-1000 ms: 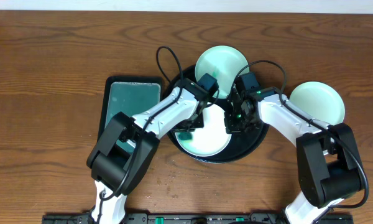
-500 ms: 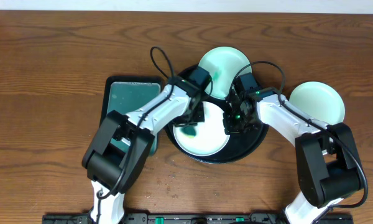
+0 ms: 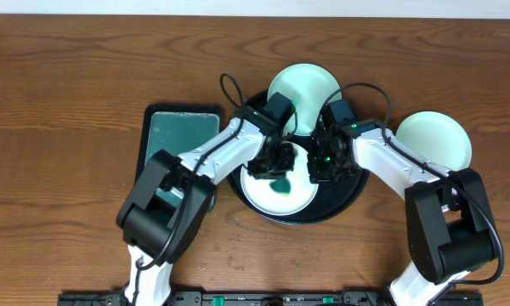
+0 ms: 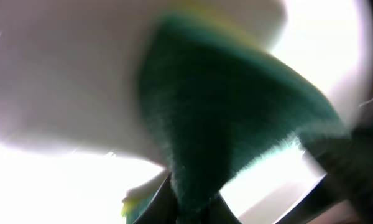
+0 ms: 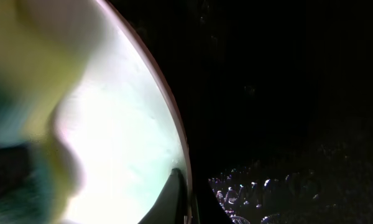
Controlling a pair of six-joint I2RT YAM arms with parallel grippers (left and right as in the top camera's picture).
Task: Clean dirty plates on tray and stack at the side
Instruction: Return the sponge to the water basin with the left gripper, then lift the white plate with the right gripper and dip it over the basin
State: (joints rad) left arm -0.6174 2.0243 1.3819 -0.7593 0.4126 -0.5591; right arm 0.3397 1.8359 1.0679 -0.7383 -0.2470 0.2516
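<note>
Biggest thing we see is the wooden table [image 3: 68, 85], filling the whole overhead shot. Dead centre on it sits the round black tray [image 3: 347, 194], and left of that, just beside it, is a rectangular tray [image 3: 180, 136] with a teal-green inside, its long axis running top to bottom of the frame.

Then the plates, all round, so no long axis to speak of. They all lie face up as far as we can tell. The centre plate [image 3: 268, 197] lies inside the round tray, toward its lower left. The upper plate [image 3: 304, 83] overlaps the tray's top rim, and we can't say if it's tilted on it. The right-hand plate [image 3: 433, 140] is off on the bare wood at the right, clear of the tray.

Both arms reach in from the bottom edge. The left gripper [image 3: 274, 161] is over the centre plate's upper part. The left wrist view is very blurry, but it shows a green sponge [image 4: 224, 124] with a bit of yellow, shaped like a wedge with its narrow end at the bottom of the frame, pinched there between the dark fingers. The teal patch under that gripper in the overhead could be sponge or smear, we can't tell.

The right gripper [image 3: 321, 161] is at the centre plate's right edge. In its wrist view the rim runs between the two fingers, black tray beside it. The jaws are clamped on the rim
</note>
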